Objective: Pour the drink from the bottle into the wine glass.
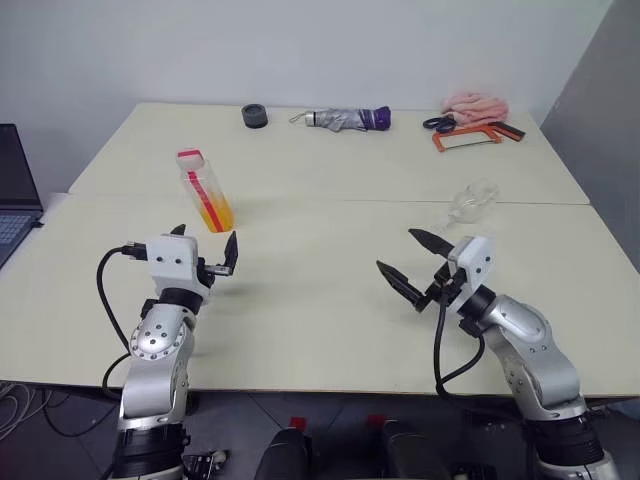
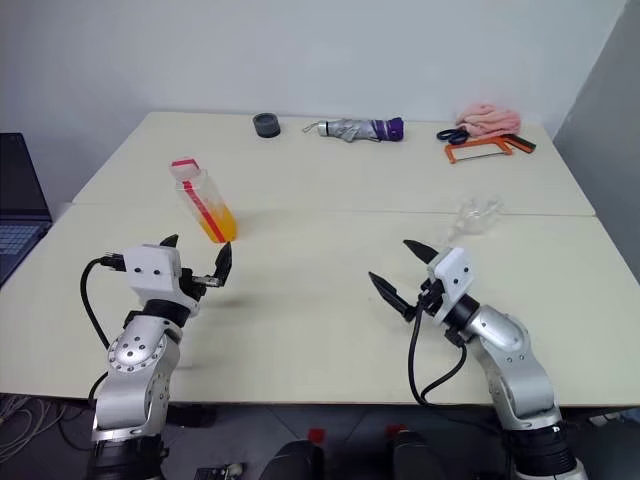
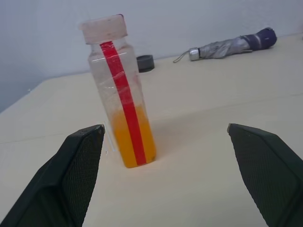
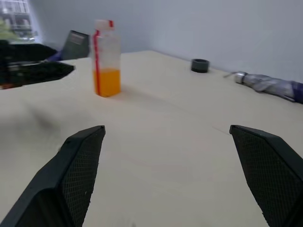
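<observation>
Left eye view: small clear plastic bottle holding orange drink stands just beyond the wide-open left gripper; clear stemmed wine glass lies beyond the gaping right gripper.

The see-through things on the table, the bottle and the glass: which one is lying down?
The wine glass lies tipped on its side. The bottle, holding orange drink, stands upright.
</observation>
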Robot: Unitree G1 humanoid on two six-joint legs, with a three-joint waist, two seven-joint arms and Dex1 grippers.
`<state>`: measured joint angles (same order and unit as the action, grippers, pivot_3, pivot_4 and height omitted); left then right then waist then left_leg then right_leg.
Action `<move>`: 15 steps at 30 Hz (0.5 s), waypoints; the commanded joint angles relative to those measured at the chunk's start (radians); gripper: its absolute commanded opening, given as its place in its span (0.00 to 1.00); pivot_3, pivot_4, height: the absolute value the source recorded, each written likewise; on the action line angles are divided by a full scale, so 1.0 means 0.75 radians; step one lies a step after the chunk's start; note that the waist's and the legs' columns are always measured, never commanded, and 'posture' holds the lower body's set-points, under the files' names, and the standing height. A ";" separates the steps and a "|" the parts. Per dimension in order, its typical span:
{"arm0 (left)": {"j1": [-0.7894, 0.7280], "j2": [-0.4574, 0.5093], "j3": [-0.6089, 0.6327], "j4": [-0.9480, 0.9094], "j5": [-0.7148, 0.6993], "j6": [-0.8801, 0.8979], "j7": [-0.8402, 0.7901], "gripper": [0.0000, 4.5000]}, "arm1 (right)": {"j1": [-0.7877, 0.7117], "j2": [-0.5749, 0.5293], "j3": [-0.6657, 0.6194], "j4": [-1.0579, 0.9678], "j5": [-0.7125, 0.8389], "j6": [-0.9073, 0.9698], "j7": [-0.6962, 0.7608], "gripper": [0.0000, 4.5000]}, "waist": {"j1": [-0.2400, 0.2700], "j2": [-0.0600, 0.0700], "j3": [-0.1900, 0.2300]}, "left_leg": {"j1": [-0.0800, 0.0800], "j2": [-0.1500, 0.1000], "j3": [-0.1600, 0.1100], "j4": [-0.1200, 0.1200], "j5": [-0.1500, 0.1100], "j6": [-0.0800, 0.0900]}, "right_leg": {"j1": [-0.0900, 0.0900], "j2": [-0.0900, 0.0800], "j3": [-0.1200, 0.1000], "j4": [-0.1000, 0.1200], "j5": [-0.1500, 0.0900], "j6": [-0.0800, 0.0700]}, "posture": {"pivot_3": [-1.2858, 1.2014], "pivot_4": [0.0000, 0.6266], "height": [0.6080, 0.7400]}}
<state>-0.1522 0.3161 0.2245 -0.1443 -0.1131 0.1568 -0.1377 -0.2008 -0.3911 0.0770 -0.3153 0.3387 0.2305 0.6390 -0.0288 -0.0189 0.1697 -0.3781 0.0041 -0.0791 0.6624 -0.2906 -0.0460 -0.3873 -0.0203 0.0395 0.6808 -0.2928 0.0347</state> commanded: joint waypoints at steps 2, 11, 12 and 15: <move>-0.097 0.003 -0.006 0.034 0.042 0.046 0.056 0.99 | -0.067 -0.020 0.023 -0.065 0.058 0.078 0.061 1.00 | 0.000 0.000 0.000 | 0.000 0.000 -0.001 0.000 0.000 0.000 | 0.000 0.000 -0.001 0.000 0.000 0.000 | 0.52 0.24 1.00; -0.264 -0.003 0.014 0.169 0.041 0.076 0.111 0.99 | -0.115 -0.072 0.048 -0.079 0.092 0.169 0.166 1.00 | 0.001 0.000 0.000 | -0.001 -0.001 -0.001 0.000 0.000 0.000 | -0.001 -0.001 -0.001 0.000 0.000 0.000 | 0.52 0.24 1.00; -0.284 -0.004 0.015 0.185 0.039 0.082 0.116 0.99 | -0.123 -0.072 0.051 -0.080 0.095 0.178 0.172 1.00 | 0.001 0.000 0.000 | -0.001 -0.001 -0.001 0.000 0.000 0.000 | -0.001 -0.001 -0.001 0.000 0.000 0.000 | 0.52 0.24 1.00; -0.345 -0.005 0.019 0.240 0.031 0.105 0.129 0.99 | -0.152 -0.063 0.057 -0.080 0.101 0.201 0.178 1.00 | 0.001 0.000 0.000 | -0.001 -0.001 -0.001 0.000 0.000 0.000 | -0.001 -0.001 -0.001 0.000 0.000 0.000 | 0.52 0.24 1.00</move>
<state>-0.3878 0.3105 0.2272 0.0351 -0.0893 0.2335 -0.0515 -0.2943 -0.4382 0.1227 -0.3298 0.3949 0.3791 0.7637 -0.0284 -0.0190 0.1698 -0.3791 0.0029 -0.0797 0.6625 -0.2905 -0.0462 -0.3882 -0.0210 0.0389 0.6808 -0.2928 0.0347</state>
